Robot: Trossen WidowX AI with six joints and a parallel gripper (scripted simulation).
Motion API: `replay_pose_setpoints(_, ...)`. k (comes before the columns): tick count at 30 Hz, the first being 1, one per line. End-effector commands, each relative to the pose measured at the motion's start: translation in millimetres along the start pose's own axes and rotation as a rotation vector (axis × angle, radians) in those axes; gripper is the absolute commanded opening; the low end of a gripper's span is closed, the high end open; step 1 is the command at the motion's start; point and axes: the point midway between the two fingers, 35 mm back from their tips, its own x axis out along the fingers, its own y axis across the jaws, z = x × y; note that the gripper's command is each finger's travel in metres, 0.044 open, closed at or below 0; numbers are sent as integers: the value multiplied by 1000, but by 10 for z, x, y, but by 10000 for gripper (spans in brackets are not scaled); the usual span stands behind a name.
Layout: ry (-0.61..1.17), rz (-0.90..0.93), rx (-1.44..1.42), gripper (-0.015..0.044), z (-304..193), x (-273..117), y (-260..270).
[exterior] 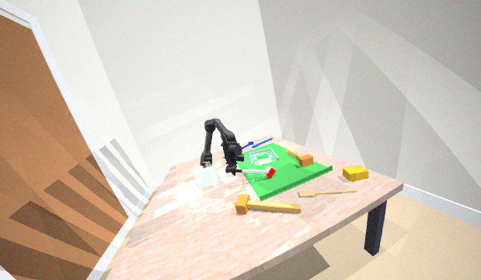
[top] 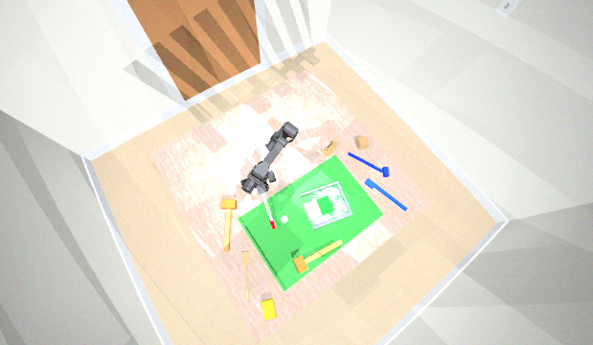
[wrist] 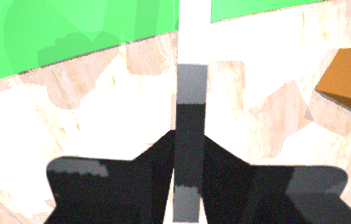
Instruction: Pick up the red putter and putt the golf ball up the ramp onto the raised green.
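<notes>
While clamped nearly closed on the red putter (top: 268,212) shaft, the tool (top: 259,188) holds its red head low, just beside the golf ball (top: 285,218), apparently lining up a stroke toward the raised green (top: 326,206).

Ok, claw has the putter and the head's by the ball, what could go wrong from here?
The claw grips the red putter at the far end of its shaft, so the head may twist on impact. The golf ball could overshoot the small raised green, or deflect toward the wooden mallet nearby.
</notes>
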Motion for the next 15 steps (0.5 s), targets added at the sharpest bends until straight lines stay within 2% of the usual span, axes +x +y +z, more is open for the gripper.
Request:
replay_pose_setpoints(1,-4,4,3,0,-1,20,-160)
replay_pose_setpoints(11,-1,6,11,0,-14,22,-139)
replay_pose_setpoints(15,-4,2,10,0,54,-24,275)
